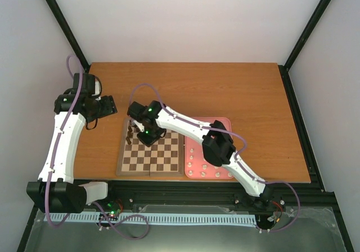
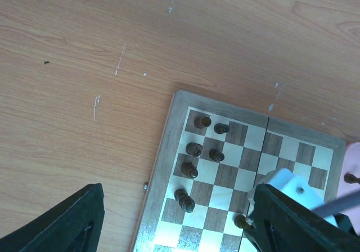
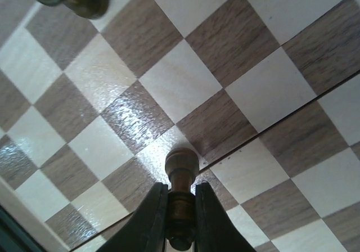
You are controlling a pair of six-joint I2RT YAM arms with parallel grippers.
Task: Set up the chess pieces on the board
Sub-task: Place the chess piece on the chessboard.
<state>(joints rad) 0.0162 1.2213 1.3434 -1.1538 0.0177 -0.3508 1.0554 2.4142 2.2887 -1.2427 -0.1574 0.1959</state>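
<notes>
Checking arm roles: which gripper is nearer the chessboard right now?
Right. The right gripper is over the chessboard, shut on a dark piece; the left gripper hangs over the table off its far-left corner.

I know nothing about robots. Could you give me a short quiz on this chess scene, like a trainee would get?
1. True or false: the right gripper is shut on a dark piece over the board.
2. Fill in the blank: the left gripper, off past the board's left edge, is ____ (open or shut).
3. Where do the cream pieces lie?
A. In the pink tray beside the board
B. On the board
C. In the left gripper

Key: 1 true; 2 open; 3 A.
</notes>
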